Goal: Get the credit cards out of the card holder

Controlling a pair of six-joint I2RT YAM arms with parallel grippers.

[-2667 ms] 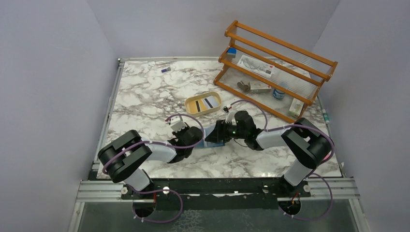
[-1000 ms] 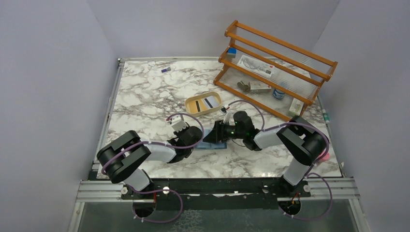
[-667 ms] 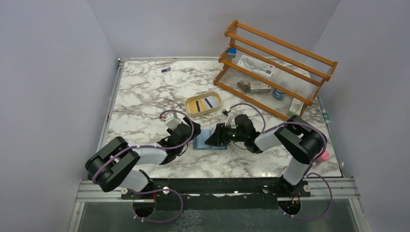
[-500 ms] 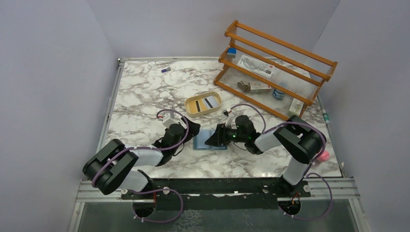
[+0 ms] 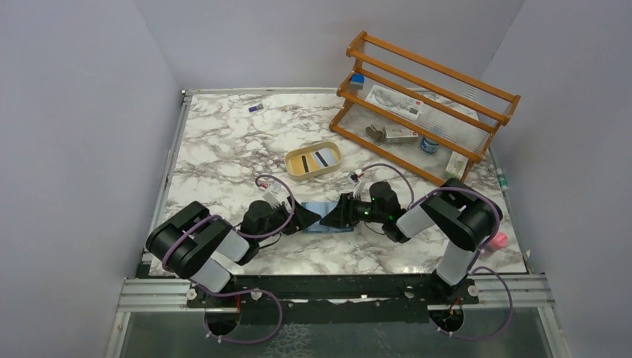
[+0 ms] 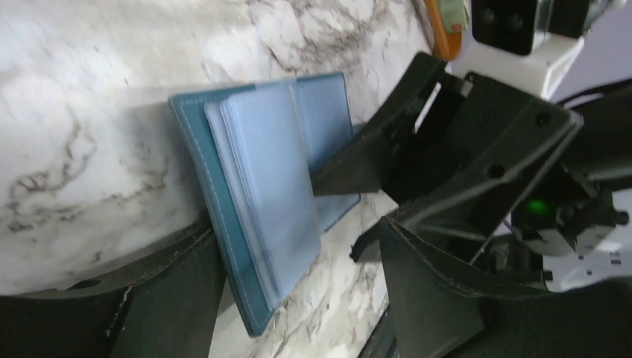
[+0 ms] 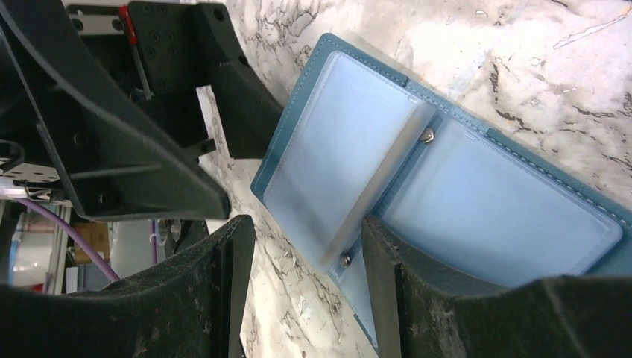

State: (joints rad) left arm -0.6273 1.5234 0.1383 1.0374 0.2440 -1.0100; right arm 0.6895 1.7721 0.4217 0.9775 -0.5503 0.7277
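Card holder (image 7: 477,201) lies open between the right gripper (image 7: 305,231) and left gripper (image 6: 298,246), both spread and empty, on the marble table (image 5: 223,142); a closing grip could catch only the frosted sleeves (image 7: 335,149) or skid it, and they hide whether credit cards (image 5: 314,159) remain inside, besides those in the tan tray (image 5: 288,160).

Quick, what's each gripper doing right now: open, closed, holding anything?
Left gripper: open, fingers either side of the open card holder, nothing clamped.
Right gripper: open, straddling its clear sleeve, nothing clamped.
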